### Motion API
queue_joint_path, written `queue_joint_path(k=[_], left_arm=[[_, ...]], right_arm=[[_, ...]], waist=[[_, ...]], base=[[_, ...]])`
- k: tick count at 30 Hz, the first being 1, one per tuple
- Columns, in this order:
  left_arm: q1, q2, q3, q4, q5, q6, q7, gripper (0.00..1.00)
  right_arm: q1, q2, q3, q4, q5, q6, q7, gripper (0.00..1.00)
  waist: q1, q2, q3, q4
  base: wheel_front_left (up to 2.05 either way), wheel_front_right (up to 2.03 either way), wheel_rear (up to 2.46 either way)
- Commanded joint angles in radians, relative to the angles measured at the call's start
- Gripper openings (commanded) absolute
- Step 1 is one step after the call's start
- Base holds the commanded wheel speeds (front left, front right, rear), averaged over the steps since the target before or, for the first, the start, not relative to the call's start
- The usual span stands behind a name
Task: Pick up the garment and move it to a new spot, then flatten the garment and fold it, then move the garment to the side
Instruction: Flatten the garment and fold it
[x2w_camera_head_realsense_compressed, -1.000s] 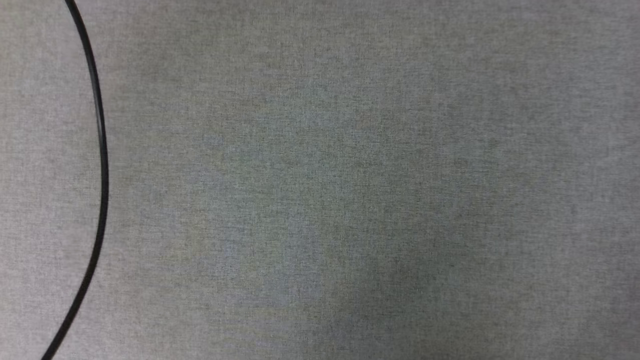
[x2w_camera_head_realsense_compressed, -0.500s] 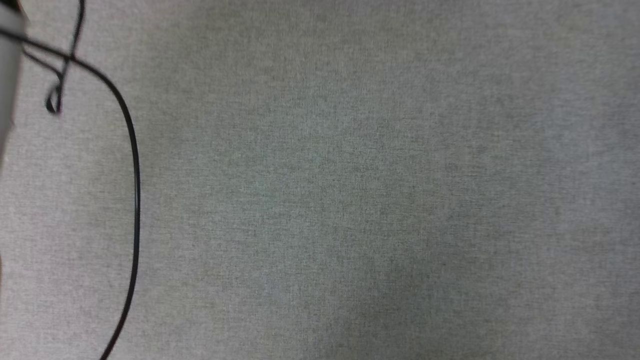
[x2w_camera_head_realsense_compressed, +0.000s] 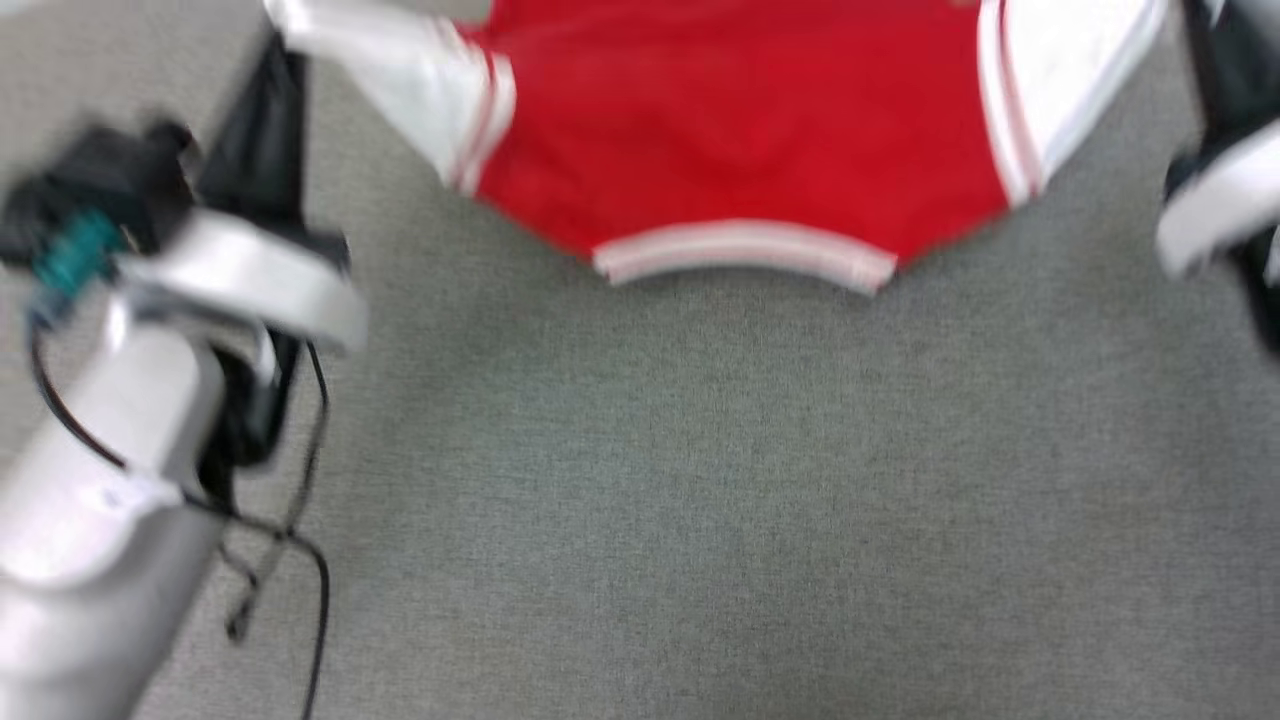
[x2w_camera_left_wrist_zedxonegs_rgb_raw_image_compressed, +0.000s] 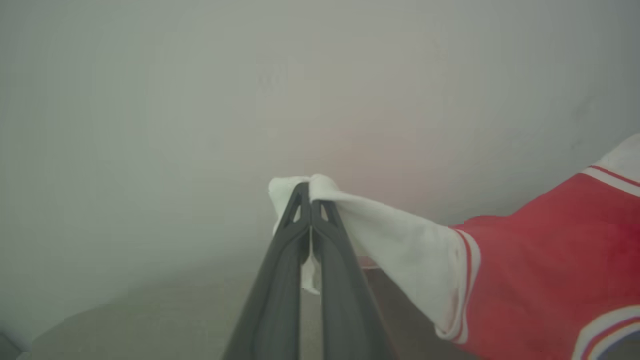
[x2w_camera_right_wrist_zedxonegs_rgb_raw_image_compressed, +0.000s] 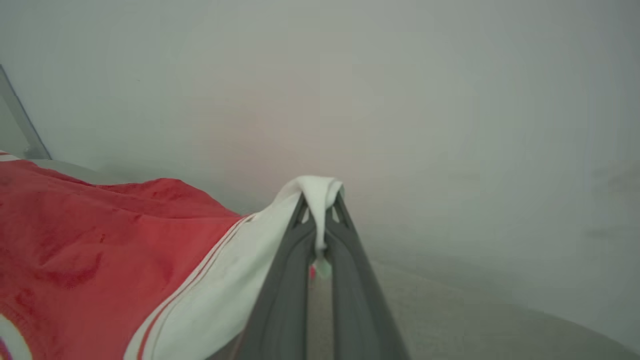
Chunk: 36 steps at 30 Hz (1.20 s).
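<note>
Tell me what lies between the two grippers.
The red jersey, stretched across in the head view; the wrist views show the left gripper and right gripper each shut on one end of it.

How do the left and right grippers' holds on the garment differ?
The left gripper pinches a white sleeve trailing right in its wrist view; the right gripper holds one trailing left. Plain white cloth hangs between the left gripper's jaws; the right gripper's scrap shows a red fleck. Both are shut on the garment.
</note>
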Motion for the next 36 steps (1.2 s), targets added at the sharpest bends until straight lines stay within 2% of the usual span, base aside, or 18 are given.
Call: queue_joint_path(k=[1,8,15,19,27,36], left_arm=[[0.056,0.004,-0.002,-0.016,-0.012,0.014,-0.003,0.00],[0.341,0.038,0.013,-0.083,-0.064,0.080,-0.006,0.00],[0.569,0.063,0.024,-0.138,-0.108,0.126,-0.007,0.00],[0.664,0.073,0.022,-0.144,-0.128,0.136,-0.006,0.00],[0.790,0.062,0.034,-0.151,-0.179,0.153,-0.005,0.00],[0.877,0.038,0.042,-0.129,-0.206,0.160,-0.007,0.00]], right_arm=[[0.064,-0.006,-0.009,-0.017,0.001,-0.001,-0.009,0.00],[0.375,0.021,-0.092,-0.103,0.005,-0.001,0.005,0.00],[0.667,0.062,-0.201,-0.216,-0.026,-0.001,0.055,0.00],[0.813,0.088,-0.269,-0.284,-0.045,-0.001,0.098,0.00],[1.003,0.137,-0.342,-0.353,-0.087,-0.001,0.148,0.00],[1.135,0.160,-0.349,-0.305,-0.114,-0.002,0.146,0.00]], waist=[[0.0003,-0.0001,-0.049,0.009],[0.0003,-0.0001,-0.153,0.002],[0.0003,-0.0001,-0.237,0.012],[0.0003,-0.0001,-0.267,0.021],[0.0003,-0.0001,-0.306,0.028],[0.0003,-0.0001,-0.336,0.034]], base=[[0.00,0.00,0.00],[0.00,0.00,0.00],[0.00,0.00,0.00],[0.00,0.00,0.00],[0.00,0.00,0.00],[0.00,0.00,0.00]])
